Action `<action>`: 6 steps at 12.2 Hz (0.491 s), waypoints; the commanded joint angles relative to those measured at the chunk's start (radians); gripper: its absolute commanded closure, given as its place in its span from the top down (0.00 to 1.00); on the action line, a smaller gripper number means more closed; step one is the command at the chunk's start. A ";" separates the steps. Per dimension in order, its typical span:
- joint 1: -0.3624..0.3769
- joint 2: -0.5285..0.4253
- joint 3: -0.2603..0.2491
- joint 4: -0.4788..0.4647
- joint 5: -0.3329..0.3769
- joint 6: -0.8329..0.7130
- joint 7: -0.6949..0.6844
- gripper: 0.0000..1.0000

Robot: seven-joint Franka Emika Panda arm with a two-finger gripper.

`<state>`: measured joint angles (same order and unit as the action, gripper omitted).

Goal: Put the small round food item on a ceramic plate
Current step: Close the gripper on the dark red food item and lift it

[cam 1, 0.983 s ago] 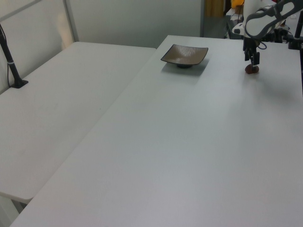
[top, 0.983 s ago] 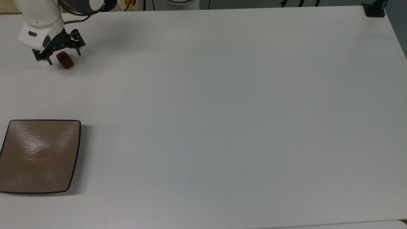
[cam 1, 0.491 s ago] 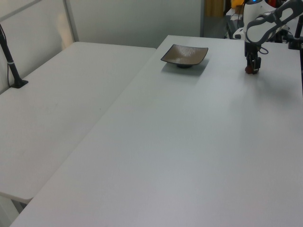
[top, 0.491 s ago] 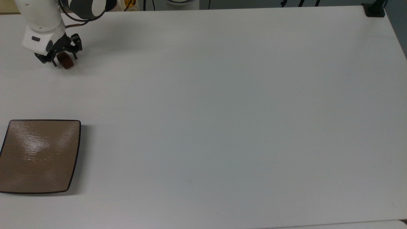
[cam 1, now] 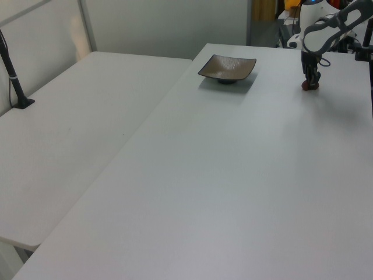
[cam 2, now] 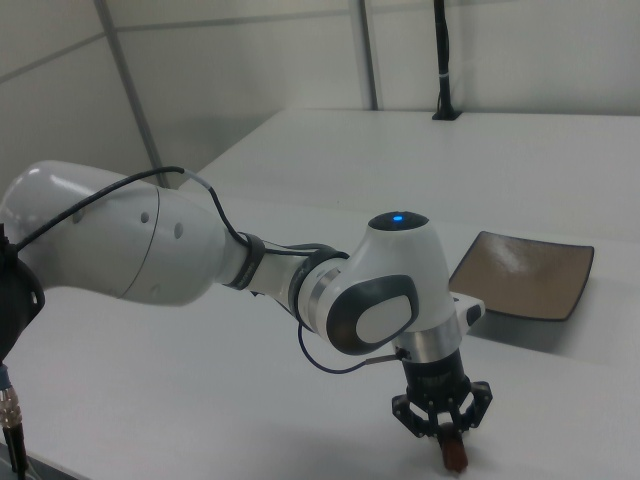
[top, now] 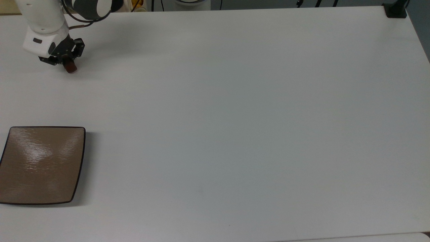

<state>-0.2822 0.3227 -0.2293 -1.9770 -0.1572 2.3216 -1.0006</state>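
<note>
Small round food item (top: 70,68): tiny, glossy, likely light and slippery; sits near the counter (top: 235,117) corner. Tool (top: 67,64) closed across its sides; ceramic plate (top: 40,164) well apart.

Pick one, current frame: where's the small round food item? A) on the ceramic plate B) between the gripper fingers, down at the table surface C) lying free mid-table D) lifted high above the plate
B: the small round food item sits between the closed-in fingers of the gripper at the table, and the ceramic plate, far off toward the top view's lower left, holds nothing.
</note>
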 commanded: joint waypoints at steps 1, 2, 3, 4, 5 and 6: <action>0.008 -0.024 -0.004 -0.020 -0.015 0.010 -0.006 0.00; 0.009 -0.025 -0.004 -0.019 -0.015 0.007 -0.006 0.00; 0.009 -0.030 -0.004 -0.013 -0.015 -0.013 -0.004 0.00; 0.012 -0.039 -0.002 0.010 -0.013 -0.060 -0.003 0.00; 0.014 -0.050 -0.001 0.038 -0.012 -0.108 -0.003 0.00; 0.014 -0.057 0.002 0.073 -0.002 -0.160 -0.004 0.00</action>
<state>-0.2791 0.3128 -0.2292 -1.9550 -0.1572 2.2802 -1.0006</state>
